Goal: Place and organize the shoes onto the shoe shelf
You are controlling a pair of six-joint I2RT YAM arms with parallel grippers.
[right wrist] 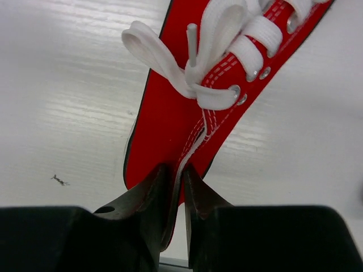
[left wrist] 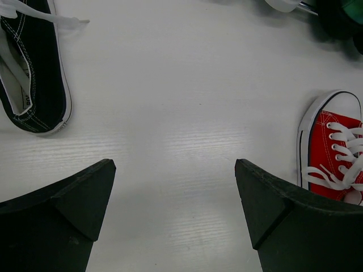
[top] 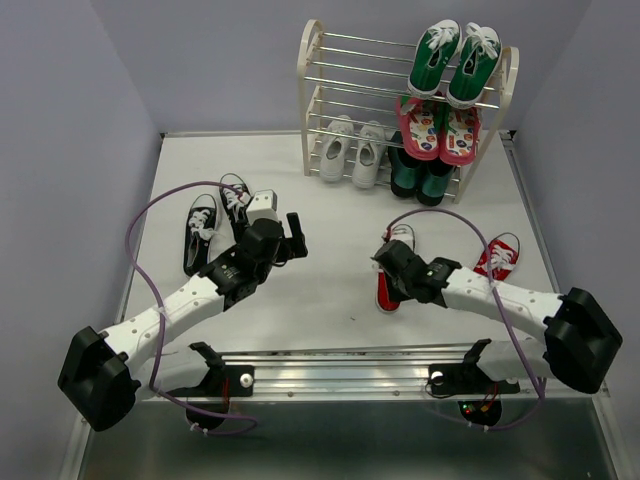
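Observation:
The cream shoe shelf (top: 311,95) stands at the back. Two white sneakers (top: 350,152) sit at the left of its lowest tier. Two black sneakers (top: 203,232) lie on the table at the left; one also shows in the left wrist view (left wrist: 31,73). My left gripper (top: 292,235) is open and empty over bare table (left wrist: 176,192), right of the black pair. My right gripper (top: 388,268) is shut on the side edge (right wrist: 176,181) of a red sneaker (top: 387,295), seen close up in the right wrist view (right wrist: 170,124). The other red sneaker (top: 497,258) lies to its right.
Green sneakers (top: 455,62) sit on the shelf's top tier at the right, pink patterned shoes (top: 440,130) below them, and dark green boots (top: 420,178) at the bottom. A red sneaker's toe (left wrist: 334,147) shows in the left wrist view. Grey walls close in both sides.

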